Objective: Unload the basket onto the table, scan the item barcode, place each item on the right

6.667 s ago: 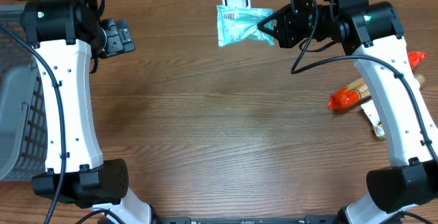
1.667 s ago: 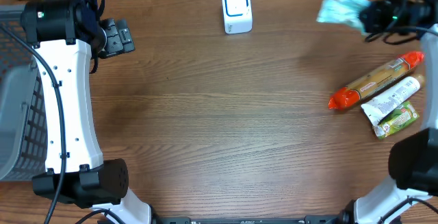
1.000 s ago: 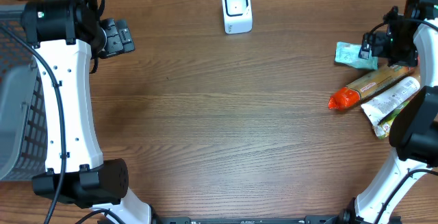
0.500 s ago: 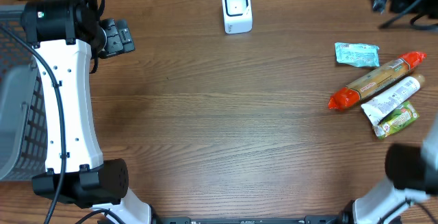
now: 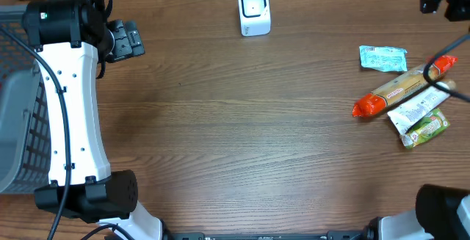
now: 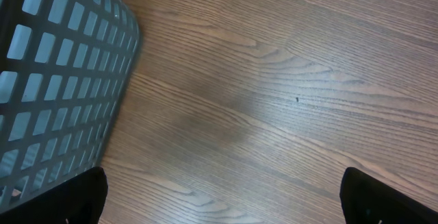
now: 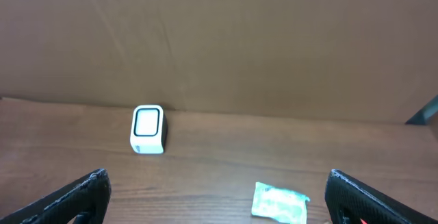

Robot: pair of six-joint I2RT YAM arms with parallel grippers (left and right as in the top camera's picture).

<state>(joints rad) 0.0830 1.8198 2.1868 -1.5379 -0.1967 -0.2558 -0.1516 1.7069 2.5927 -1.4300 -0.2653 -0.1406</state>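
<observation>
The right gripper [image 7: 217, 177] hung with its jaws spread wide and nothing between them, above the far right corner of the wooden table [image 5: 235, 144]. In its own camera the two fingers [image 7: 82, 195] framed the white scanner [image 7: 147, 129], standing upright before a brown back wall [image 7: 274, 39]. Nearer and to the right lay the teal packet [image 7: 279, 202], flat on the wood and touched by neither finger. Seen from above, the packet lay at the right of the table, well apart from the scanner. It was just beside an orange-tipped tube [image 5: 402, 86], with a white tube [image 5: 420, 106] and a green pouch [image 5: 426, 130] beyond that. The left gripper [image 6: 222, 183] was likewise spread wide and empty, hanging over bare wood next to a grey basket [image 6: 61, 80].
</observation>
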